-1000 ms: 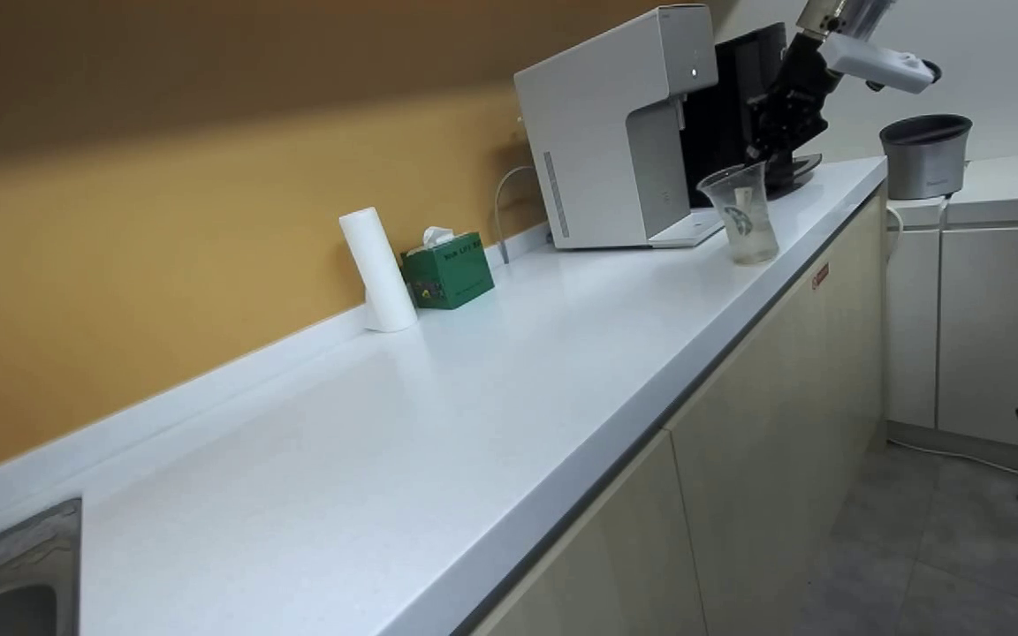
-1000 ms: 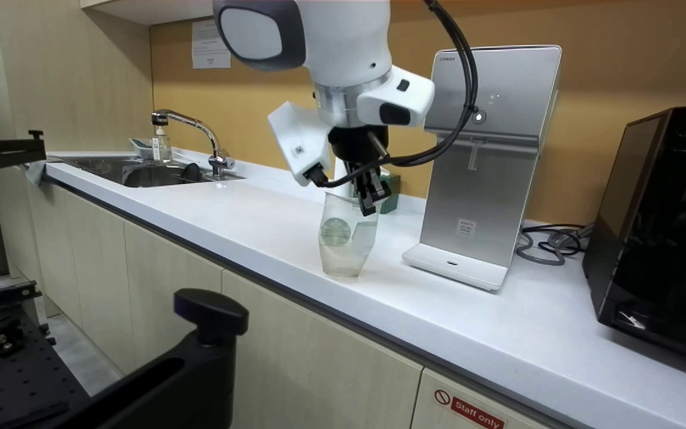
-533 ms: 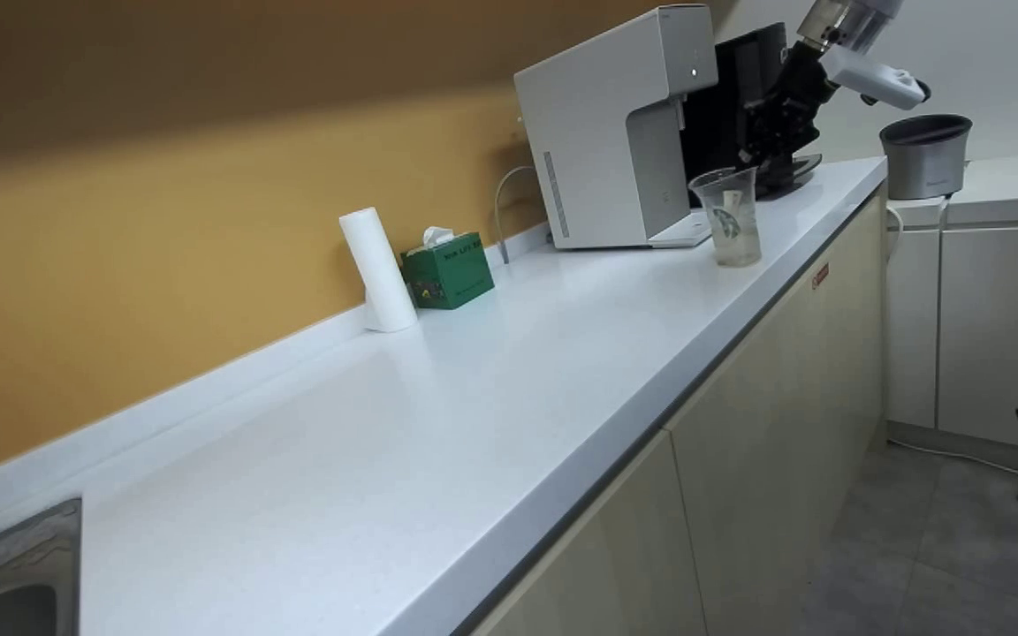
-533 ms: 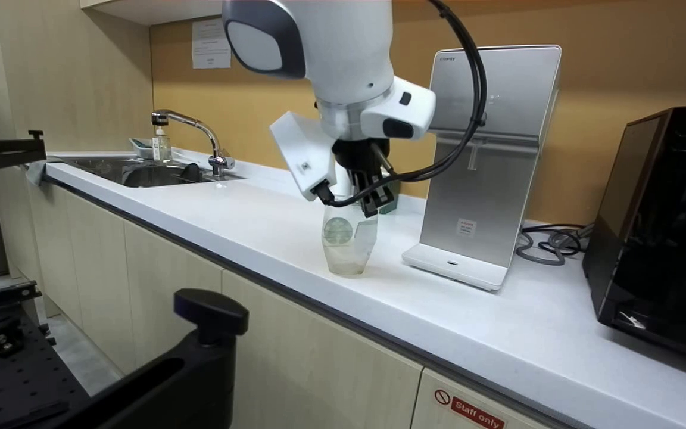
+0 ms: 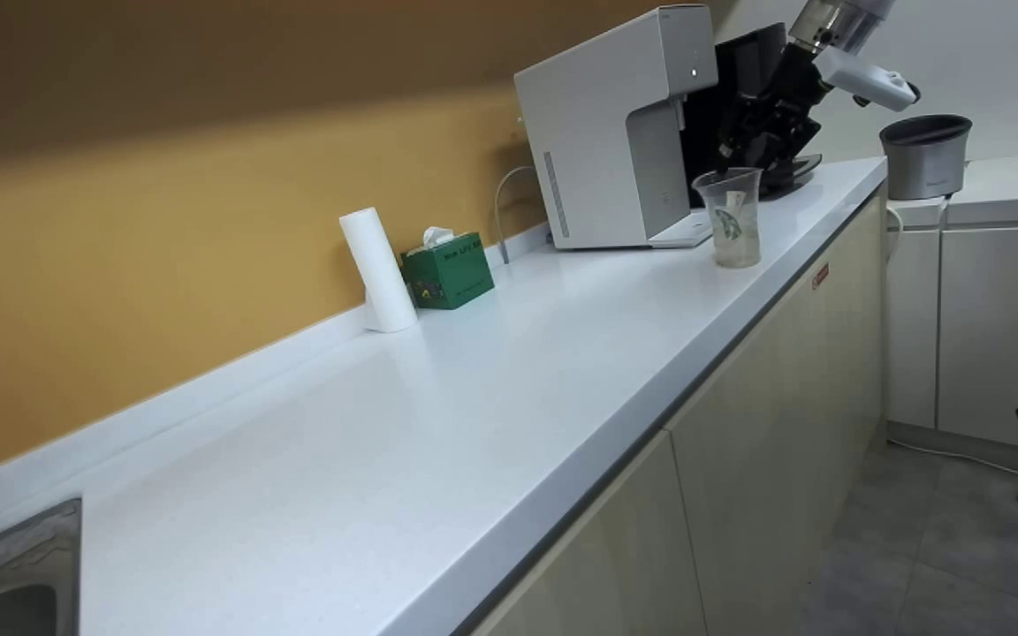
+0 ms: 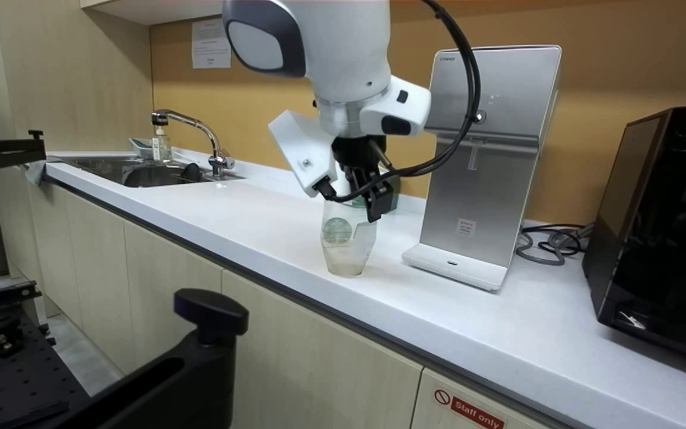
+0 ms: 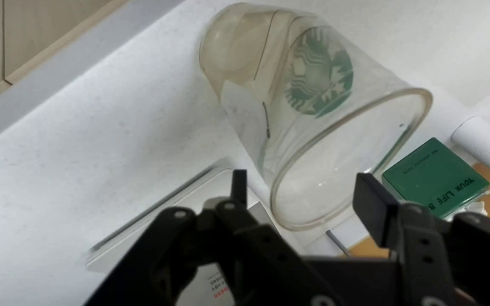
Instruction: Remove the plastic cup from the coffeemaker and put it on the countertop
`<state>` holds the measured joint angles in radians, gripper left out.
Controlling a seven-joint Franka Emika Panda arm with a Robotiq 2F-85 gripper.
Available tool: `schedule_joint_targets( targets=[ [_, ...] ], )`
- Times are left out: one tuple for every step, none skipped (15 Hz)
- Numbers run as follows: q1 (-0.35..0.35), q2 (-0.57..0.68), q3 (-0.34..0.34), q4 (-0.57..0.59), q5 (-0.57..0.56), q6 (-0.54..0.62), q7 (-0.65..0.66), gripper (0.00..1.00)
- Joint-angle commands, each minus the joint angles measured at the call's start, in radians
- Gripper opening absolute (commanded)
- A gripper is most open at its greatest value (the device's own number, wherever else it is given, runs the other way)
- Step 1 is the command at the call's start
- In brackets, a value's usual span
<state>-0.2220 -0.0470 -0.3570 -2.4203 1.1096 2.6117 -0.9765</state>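
The clear plastic cup (image 5: 736, 221) with a green logo stands upright on the white countertop (image 5: 474, 380), near its front edge and just in front of the coffeemaker (image 6: 486, 196). In the wrist view the cup (image 7: 313, 72) lies beyond my fingertips, its round mouth facing me. My gripper (image 7: 300, 176) is open, with its two black fingers spread apart; nothing is pinched between them. One finger (image 7: 239, 187) is beside the rim and the opposite finger (image 7: 374, 208) overlaps the rim in view; whether either touches cannot be made out. In an exterior view my gripper (image 6: 374, 208) is at the cup's top.
A green tissue box (image 5: 447, 269) and a white paper roll (image 5: 378, 269) stand along the wall beyond the coffeemaker. The sink (image 6: 140, 170) lies at the far end. A black appliance (image 6: 664, 232) is on the coffeemaker's near side. The counter's front edge runs close to the cup.
The cup was tilted and shut in my fingers one second ago. It has come upright on the countertop, shifting slightly, and my jaws have opened, letting go of its rim.
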Motion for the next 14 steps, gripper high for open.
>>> schedule_joint_targets(
  targets=[
    [0.01,-0.057,0.02,-0.008,-0.065,0.04,0.03,0.98],
    [0.01,-0.067,0.028,-0.009,-0.09,0.055,0.044,0.99],
    [0.01,-0.076,0.036,-0.011,-0.122,0.071,0.06,1.0],
    [-0.006,-0.086,0.061,-0.014,-0.176,0.088,0.112,1.0],
    [-0.008,-0.093,0.072,-0.018,-0.234,0.114,0.174,1.0],
    [-0.01,-0.104,0.081,-0.022,-0.295,0.134,0.23,1.0],
    [-0.012,-0.116,0.089,-0.026,-0.358,0.162,0.293,1.0],
    [-0.014,-0.129,0.096,-0.03,-0.426,0.179,0.352,1.0],
    [-0.016,-0.14,0.1,-0.033,-0.496,0.191,0.413,1.0],
    [-0.017,-0.151,0.1,-0.034,-0.56,0.191,0.471,1.0],
    [-0.018,-0.164,0.098,-0.035,-0.625,0.173,0.525,1.0],
    [-0.014,-0.179,0.091,-0.035,-0.68,0.15,0.57,1.0],
    [-0.01,-0.192,0.086,-0.035,-0.723,0.135,0.607,1.0],
    [-0.009,-0.204,0.083,-0.032,-0.757,0.109,0.637,1.0]
  ],
)
